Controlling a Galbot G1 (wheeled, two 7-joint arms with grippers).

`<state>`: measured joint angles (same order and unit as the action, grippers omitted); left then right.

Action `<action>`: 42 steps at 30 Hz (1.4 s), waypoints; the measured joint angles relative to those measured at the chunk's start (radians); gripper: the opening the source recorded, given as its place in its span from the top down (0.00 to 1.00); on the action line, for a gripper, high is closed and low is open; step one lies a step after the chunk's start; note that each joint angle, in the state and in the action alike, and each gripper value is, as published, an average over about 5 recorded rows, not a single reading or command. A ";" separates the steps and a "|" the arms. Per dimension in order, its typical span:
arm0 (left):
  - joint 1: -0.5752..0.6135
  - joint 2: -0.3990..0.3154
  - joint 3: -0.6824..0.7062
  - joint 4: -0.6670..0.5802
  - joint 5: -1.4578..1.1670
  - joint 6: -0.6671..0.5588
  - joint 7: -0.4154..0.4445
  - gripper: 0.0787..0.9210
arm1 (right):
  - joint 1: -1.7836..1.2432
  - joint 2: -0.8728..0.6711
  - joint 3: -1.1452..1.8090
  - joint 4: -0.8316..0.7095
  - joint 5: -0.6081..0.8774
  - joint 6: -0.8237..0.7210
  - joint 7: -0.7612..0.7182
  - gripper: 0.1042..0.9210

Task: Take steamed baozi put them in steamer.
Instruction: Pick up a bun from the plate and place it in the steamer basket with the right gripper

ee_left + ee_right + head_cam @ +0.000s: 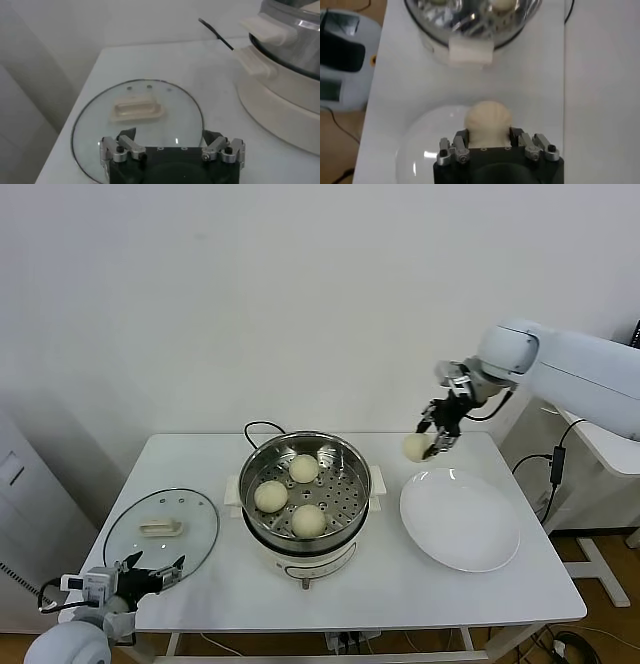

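Note:
The steel steamer (pixel 305 446) stands mid-table on its white base and holds three cream-white baozi (pixel 271 495) on its perforated tray. My right gripper (pixel 432 446) is shut on a fourth baozi (pixel 416 447) and holds it in the air above the far left edge of the white plate (pixel 460 520), to the right of the steamer. In the right wrist view the baozi (pixel 487 123) sits between the fingers, with the steamer (pixel 472 22) beyond it. My left gripper (pixel 158 572) is open and empty at the table's front left corner, over the glass lid (pixel 137 120).
The glass lid (pixel 160 531) with a cream handle lies flat at the table's left. The white plate at the right has nothing on it. A black cord (pixel 258 427) runs behind the steamer. A white stand (pixel 610 474) is to the right of the table.

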<state>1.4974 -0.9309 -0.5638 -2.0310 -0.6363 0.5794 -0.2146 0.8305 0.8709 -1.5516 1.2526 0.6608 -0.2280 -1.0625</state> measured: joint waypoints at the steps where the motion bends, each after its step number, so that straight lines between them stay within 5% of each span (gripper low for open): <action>1: -0.001 0.001 0.000 0.000 0.000 0.000 0.000 0.12 | 0.003 0.010 -0.003 0.008 0.016 -0.015 0.012 0.50; 18: -0.002 0.008 0.005 0.005 -0.001 -0.002 0.000 0.12 | -0.021 0.168 -0.014 0.081 0.166 -0.173 0.167 0.48; 42: 0.009 0.005 -0.004 0.008 -0.004 -0.008 0.002 0.12 | -0.163 0.223 -0.001 0.079 0.187 -0.268 0.326 0.48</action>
<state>1.5061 -0.9255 -0.5680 -2.0228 -0.6406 0.5714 -0.2130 0.6678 1.0936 -1.5529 1.3318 0.8476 -0.4959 -0.7366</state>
